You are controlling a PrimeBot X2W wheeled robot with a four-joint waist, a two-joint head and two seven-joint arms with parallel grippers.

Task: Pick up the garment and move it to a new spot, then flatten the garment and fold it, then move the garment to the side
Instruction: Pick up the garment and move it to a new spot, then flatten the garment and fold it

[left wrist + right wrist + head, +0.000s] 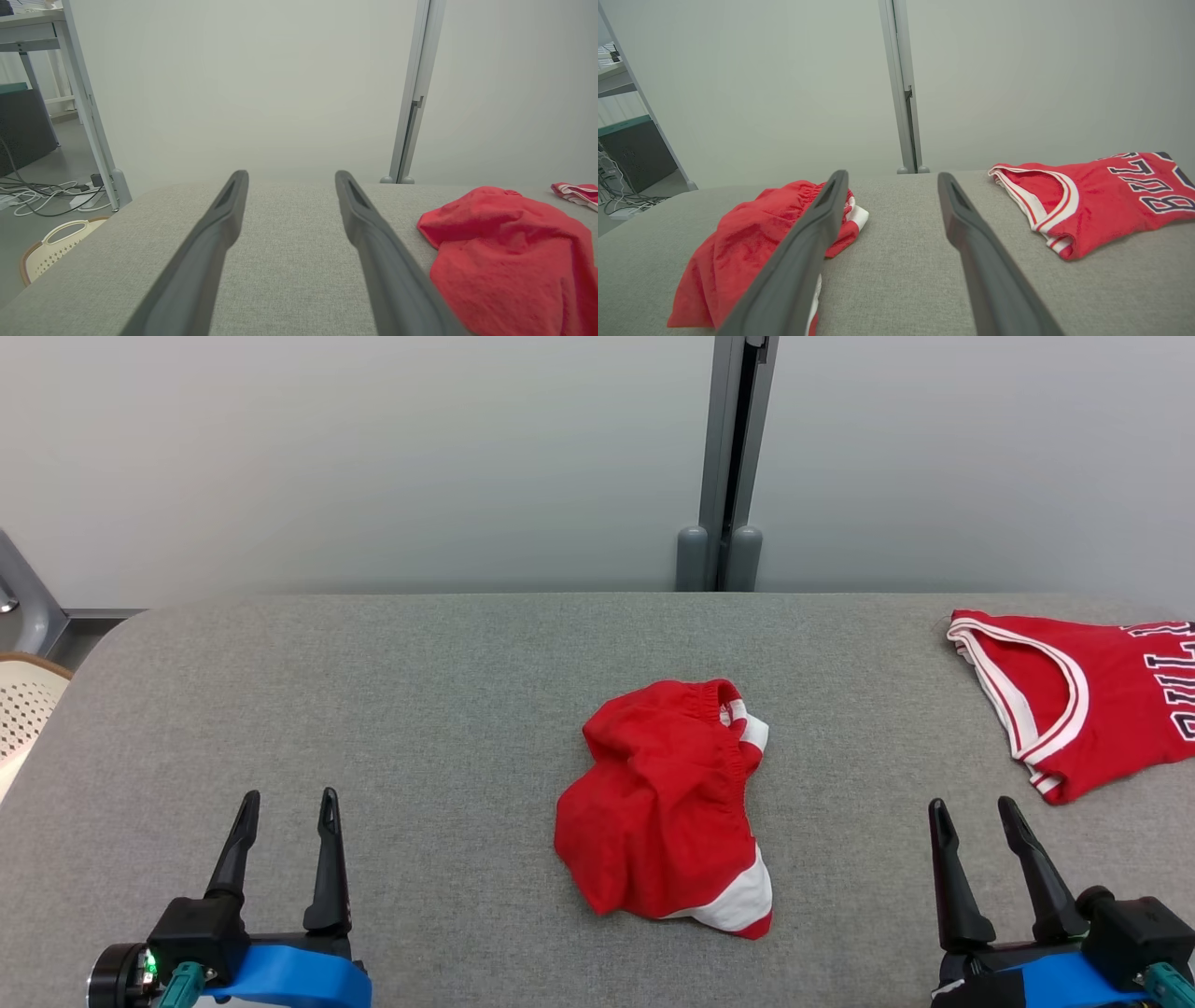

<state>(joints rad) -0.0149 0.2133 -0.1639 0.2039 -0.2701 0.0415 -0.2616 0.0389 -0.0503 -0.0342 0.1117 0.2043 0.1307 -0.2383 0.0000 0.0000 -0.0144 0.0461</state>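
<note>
Spread wide and empty, the dark two-fingered left claw (289, 795) and right claw (972, 803) point forward over the grey fabric-covered counter (420, 709). Crumpled red shorts (665, 807) with white trim lie mid-counter between them. A red jersey (1074, 695) lies far right.

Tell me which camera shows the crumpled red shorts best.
The head view: the shorts lie whole and unblocked on the table. The left wrist view cuts them off at its right edge. In the right wrist view, a finger of the right end effector crosses them.
</note>
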